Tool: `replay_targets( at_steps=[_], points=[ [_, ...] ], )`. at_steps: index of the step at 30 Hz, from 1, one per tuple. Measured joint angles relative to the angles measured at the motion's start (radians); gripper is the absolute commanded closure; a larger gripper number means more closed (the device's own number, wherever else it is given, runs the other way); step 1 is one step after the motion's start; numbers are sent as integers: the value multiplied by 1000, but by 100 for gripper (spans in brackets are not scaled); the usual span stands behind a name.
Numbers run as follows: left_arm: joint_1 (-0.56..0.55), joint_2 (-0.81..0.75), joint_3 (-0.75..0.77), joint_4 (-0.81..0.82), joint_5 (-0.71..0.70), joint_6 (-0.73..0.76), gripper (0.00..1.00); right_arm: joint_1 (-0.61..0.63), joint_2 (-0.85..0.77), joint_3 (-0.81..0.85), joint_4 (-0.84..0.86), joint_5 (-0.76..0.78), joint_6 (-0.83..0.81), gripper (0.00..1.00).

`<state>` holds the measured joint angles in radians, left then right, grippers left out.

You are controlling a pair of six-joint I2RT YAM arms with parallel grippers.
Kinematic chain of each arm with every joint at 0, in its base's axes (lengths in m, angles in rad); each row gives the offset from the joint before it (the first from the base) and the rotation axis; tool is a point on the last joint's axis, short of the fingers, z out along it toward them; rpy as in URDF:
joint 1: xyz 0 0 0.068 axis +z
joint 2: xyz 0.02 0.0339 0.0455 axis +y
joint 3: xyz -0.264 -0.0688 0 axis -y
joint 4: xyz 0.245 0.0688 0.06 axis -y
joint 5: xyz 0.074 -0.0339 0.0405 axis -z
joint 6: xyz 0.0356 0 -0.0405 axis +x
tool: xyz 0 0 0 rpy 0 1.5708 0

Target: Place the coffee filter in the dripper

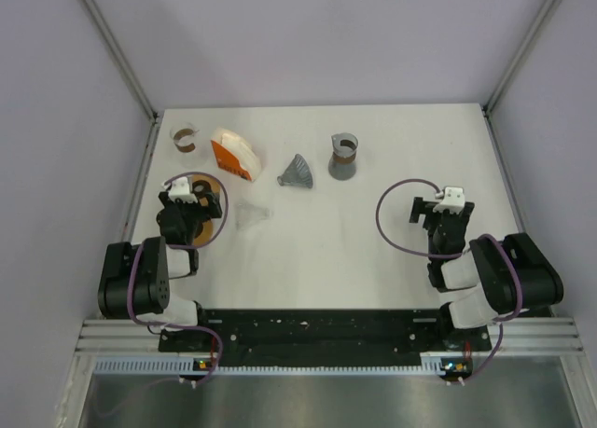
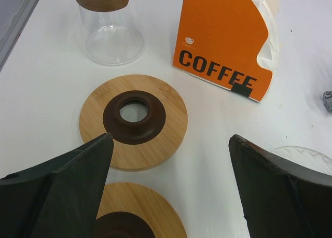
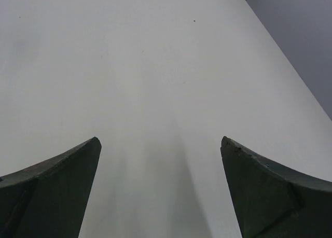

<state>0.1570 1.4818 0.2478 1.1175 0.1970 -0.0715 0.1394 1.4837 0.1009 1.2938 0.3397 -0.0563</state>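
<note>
Left fingers (image 2: 62,181) are spread wide and empty, hovering over a bamboo disc (image 2: 155,100) with a brown centre ring, with a second disc (image 2: 140,201) right under them. Right fingers (image 3: 270,186) are also wide apart, holding nothing, over the desk (image 1: 373,260) on its right side. White filters (image 2: 268,36) sit in the upright orange COFFEE box (image 2: 223,41) beside a glass carafe (image 2: 106,25); a clear ribbed cone (image 1: 252,214), grey cone (image 1: 297,172) and grey cup (image 1: 344,156) lie apart from the box, and it's unclear which one is the dripper.
</note>
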Motion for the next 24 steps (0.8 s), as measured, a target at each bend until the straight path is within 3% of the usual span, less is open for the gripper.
replay_targets(
  at_steps=[13, 18, 24],
  points=[
    [-3, 0, 2, -13, -5, 4, 1, -7, -58, 12, -48, -12, 6, 1],
    [-5, -1, 3, -21, -9, 3, 1, -10, -288, 165, -414, -68, 31, 5],
    [-5, -89, 151, -307, 9, 15, 3, 4, -314, 662, -950, -178, 123, 14]
  ],
)
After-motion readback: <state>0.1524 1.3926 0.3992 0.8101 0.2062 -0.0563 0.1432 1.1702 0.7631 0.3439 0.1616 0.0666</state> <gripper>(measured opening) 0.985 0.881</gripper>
